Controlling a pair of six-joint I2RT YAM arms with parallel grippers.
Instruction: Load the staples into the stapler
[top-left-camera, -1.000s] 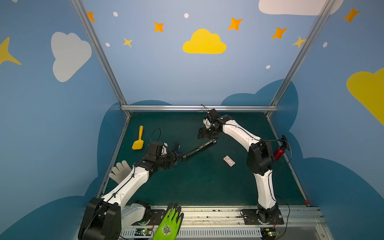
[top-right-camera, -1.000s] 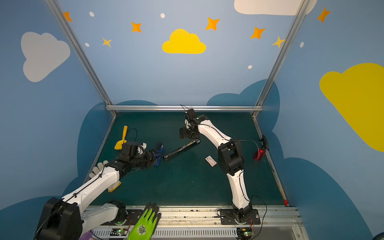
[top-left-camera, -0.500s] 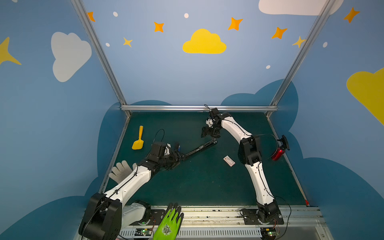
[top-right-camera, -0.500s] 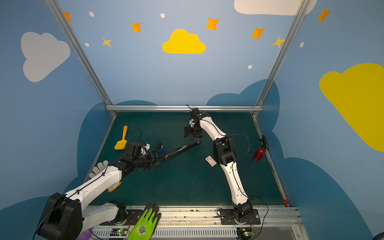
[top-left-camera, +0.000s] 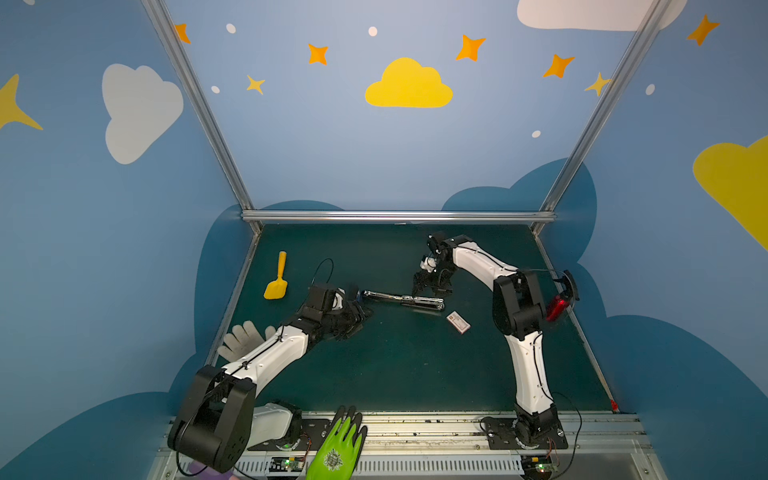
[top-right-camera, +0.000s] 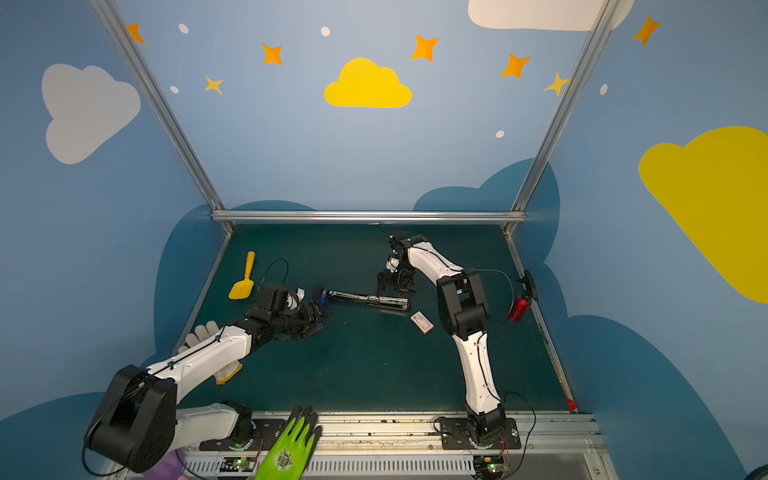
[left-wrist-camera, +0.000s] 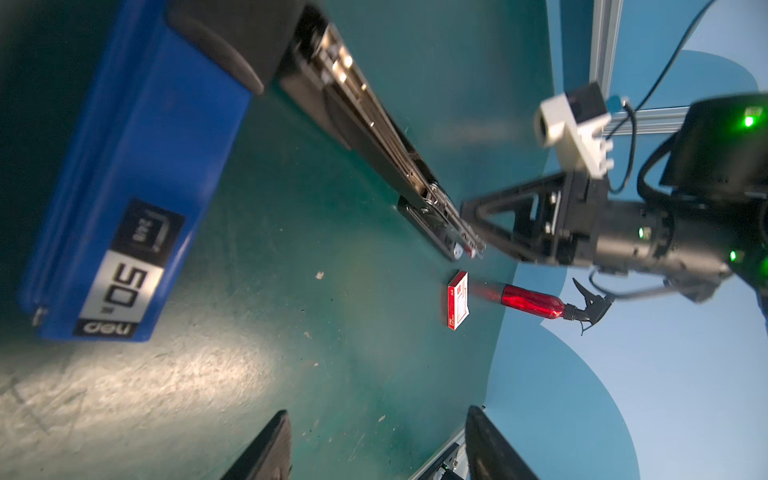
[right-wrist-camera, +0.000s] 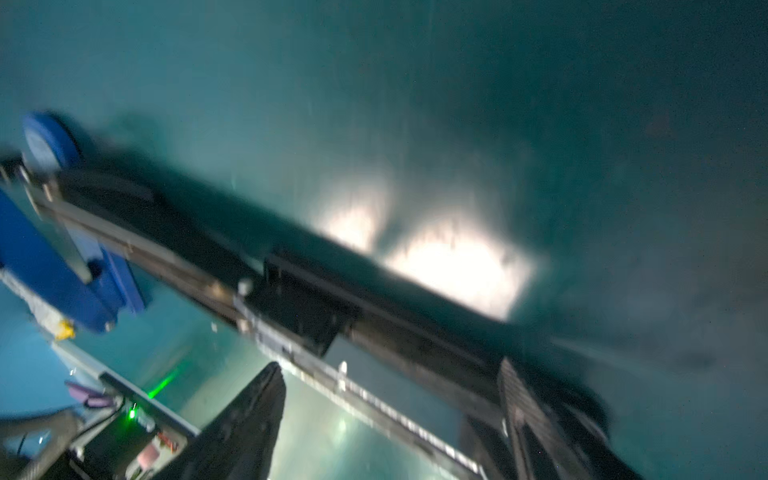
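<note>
Room: blue walls (top-left-camera: 374, 166) painted with clouds and stars, around a dark green desk (top-left-camera: 395, 365).
Left pincer (top-left-camera: 357, 322): released. Its fingers (left-wrist-camera: 266, 444) are apart with nothing between them, low over the desk just beside the stapler's blue end.
Right pincer (top-left-camera: 432, 290): released, fingers spread, hanging at the far side of the stapler's other end. Its wrist view is blurred, so I cannot tell whether it touches the metal.
Stapler (top-left-camera: 403, 299): lies opened out flat between the two pincers. The blue cover (left-wrist-camera: 124, 187), marked "deli" and "50", is on the left pincer's side. The metal magazine rail (left-wrist-camera: 374, 137) runs toward the right pincer.
Staples: I cannot tell whether any strip sits in the rail.
Staple box (top-left-camera: 458, 322): white with a red label, flat on the desk just beside the rail's end, on the near side, clear of both pincers.
Right edge: a red spray bottle (top-left-camera: 557, 306) behind the right arm.
Left rear: a yellow scoop (top-left-camera: 276, 286).
Left edge: a pale knit glove (top-left-camera: 243, 338), partly under the left arm.
Front rail: a green glove (top-left-camera: 336, 444).
</note>
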